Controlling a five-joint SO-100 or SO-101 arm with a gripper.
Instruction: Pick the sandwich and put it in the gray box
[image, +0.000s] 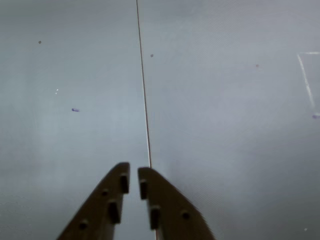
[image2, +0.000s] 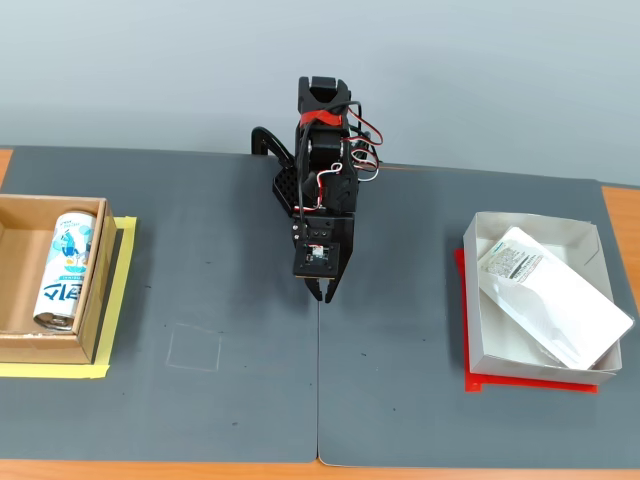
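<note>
The dark two-finger end effector (image: 133, 176) hangs nearly closed and empty over the seam of the dark gray table (image2: 400, 330). Well off to its right in the fixed view, the flat white plastic-wrapped sandwich (image2: 553, 298) lies tilted inside the shallow light-gray cardboard box (image2: 480, 330).

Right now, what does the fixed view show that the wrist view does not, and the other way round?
Only the fixed view shows the sandwich lying in the gray box, the can in the brown cardboard box, and the arm. Only the wrist view shows up close the two fingertips nearly closed on nothing, plus small specks on the mat. Both show the end effector over the mat seam.
</note>
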